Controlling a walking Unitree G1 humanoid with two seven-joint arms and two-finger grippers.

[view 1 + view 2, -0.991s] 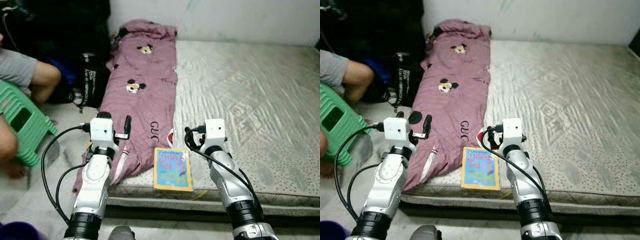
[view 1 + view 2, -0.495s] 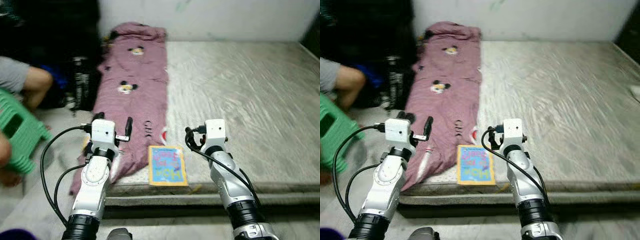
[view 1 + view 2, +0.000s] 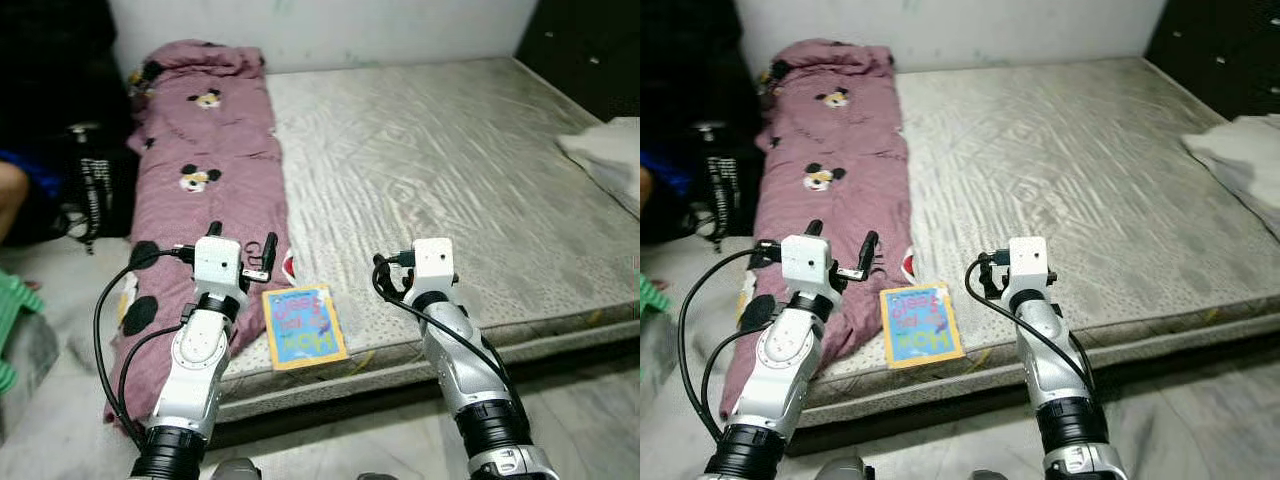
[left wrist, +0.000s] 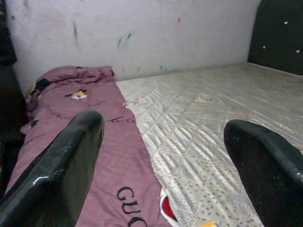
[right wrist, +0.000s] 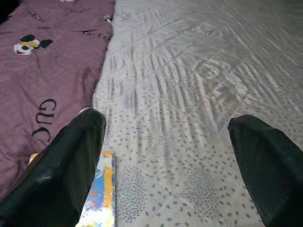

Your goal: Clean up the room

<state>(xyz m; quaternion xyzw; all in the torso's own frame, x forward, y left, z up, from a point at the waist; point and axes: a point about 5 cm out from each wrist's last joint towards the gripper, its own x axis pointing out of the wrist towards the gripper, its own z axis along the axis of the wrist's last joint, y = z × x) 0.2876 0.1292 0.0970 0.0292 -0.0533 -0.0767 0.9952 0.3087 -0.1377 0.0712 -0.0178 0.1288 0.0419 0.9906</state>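
A colourful picture book [image 3: 303,325] lies flat near the front edge of the bare grey mattress [image 3: 450,170]. Beside it a purple blanket with cartoon mouse prints [image 3: 190,170] runs along the mattress's left side and hangs over the front corner. My left gripper [image 3: 242,238] hovers open over the blanket's lower end, just left of the book, holding nothing. My right gripper [image 3: 400,272] is open and empty above the mattress to the right of the book. In the right wrist view the book [image 5: 100,194] shows beside one finger [image 5: 71,161].
A crumpled white cloth [image 3: 610,160] lies at the mattress's right edge. A black bag [image 3: 90,185] stands on the floor at the left beside a person's knee [image 3: 10,195] and a green stool [image 3: 8,330]. A dark cabinet [image 3: 590,50] stands at the back right.
The camera has swung to the right: the person and green stool slid to the left edge and the white cloth came into view. Both grippers swung along with the camera.
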